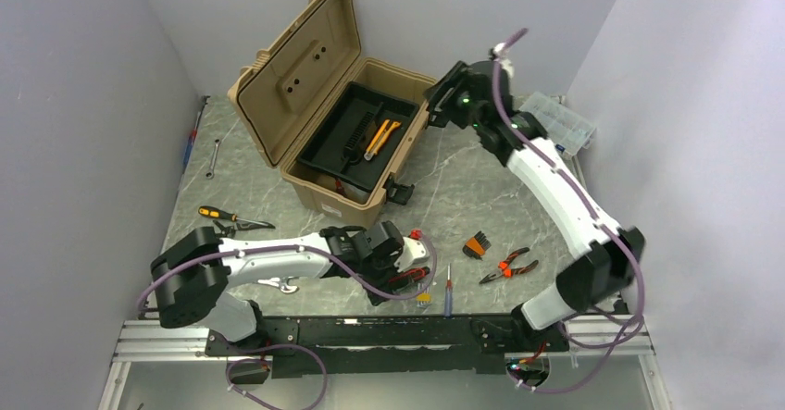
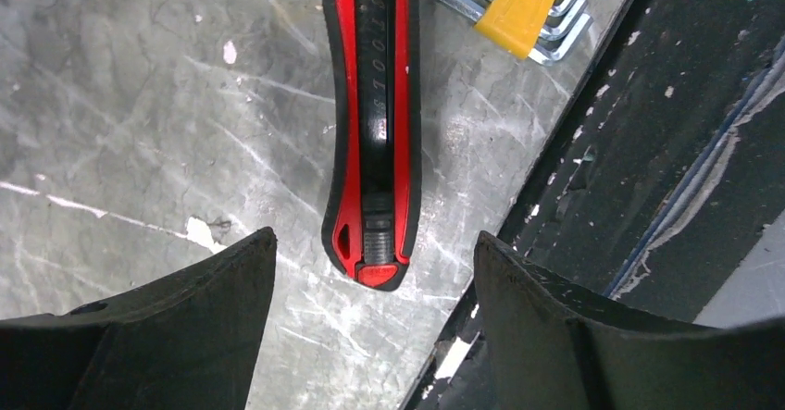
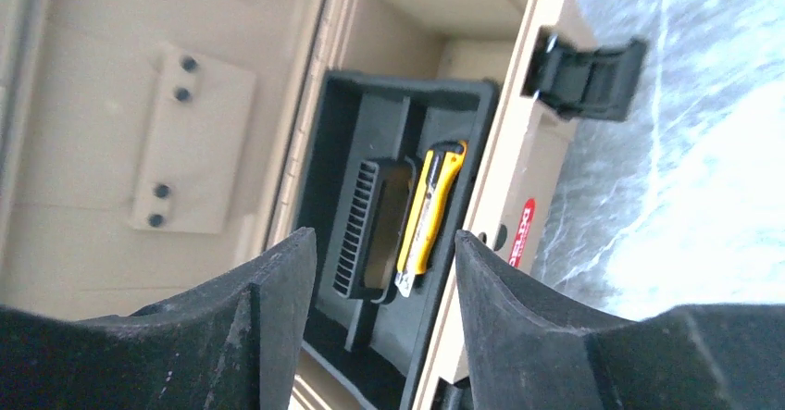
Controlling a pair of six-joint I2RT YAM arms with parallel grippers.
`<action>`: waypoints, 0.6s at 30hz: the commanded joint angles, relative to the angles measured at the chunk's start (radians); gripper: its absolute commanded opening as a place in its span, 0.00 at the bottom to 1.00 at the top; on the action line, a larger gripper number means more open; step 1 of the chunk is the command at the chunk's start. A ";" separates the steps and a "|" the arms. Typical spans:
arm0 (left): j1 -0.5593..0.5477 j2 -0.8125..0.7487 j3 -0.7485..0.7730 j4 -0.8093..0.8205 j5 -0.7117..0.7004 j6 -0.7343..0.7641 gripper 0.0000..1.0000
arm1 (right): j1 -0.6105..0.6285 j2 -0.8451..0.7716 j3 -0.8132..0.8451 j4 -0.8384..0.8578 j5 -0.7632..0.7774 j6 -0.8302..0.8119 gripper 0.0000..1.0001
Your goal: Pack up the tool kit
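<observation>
Two spread, empty hands: left hand [image 2: 372,243] straddling a red knife [image 2: 372,105] whose neighbouring black rail [image 2: 666,132] could snag a finger [image 2: 574,336]; right hand [image 3: 381,236] facing the open toolbox [image 1: 329,197], upper centre of frame.

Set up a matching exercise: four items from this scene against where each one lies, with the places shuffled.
Items
1. yellow knife
2. red-and-black knife
3. red-handled pliers
4. clear organiser case

Places
A. far right corner of the table
B. next to the yellow hex-key set
C. inside the black tray
D. near right part of the table

Pairs: 1-C, 2-B, 3-D, 4-A
</observation>
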 commanded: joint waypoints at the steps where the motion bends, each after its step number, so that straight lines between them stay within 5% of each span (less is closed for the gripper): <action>1: -0.027 0.052 0.035 0.030 0.019 0.069 0.79 | -0.065 -0.183 -0.091 0.069 -0.003 0.004 0.60; 10: -0.083 0.131 0.024 0.066 -0.128 0.068 0.73 | -0.150 -0.364 -0.226 0.068 -0.019 0.003 0.62; 18: -0.118 0.231 0.056 0.025 -0.233 0.055 0.50 | -0.174 -0.424 -0.272 0.100 -0.041 0.008 0.62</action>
